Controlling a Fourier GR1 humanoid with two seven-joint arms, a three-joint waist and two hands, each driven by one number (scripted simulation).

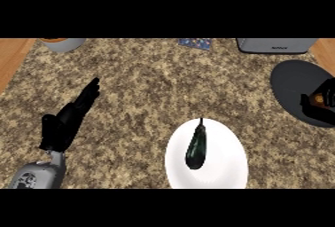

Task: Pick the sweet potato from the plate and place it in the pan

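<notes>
The speckled worktop (150, 88) fills the view, with a strip of wood showing past its left edge and another at the far right corner. Its middle is open from the far edge down to the plate. Along the far edge stand a grey bowl (63, 43) near the left corner, a small blue packet (196, 43) about midway, and a grey appliance (277, 45) towards the right corner.

The white plate (207, 155) lies at the near edge, a little right of centre. On it rests a dark, slim, pointed vegetable (196, 146), lying lengthwise with its thin tip towards the far edge; by colour it looks nearly black-green, not like a sweet potato. It is touched by neither hand.

The dark pan (297, 88) sits against the right edge, partly cut off by the view, well apart from the plate with bare worktop between them.

The left hand (71, 119) comes up from the near left corner on its grey forearm, fingers straight and pressed together, pointing to the far edge and slightly right, holding nothing. It is well left of the plate.

The right hand (315, 105) shows only partly at the right edge, over the pan's near side, with something orange-brown in it. Whether its fingers are spread or curled I cannot tell.
</notes>
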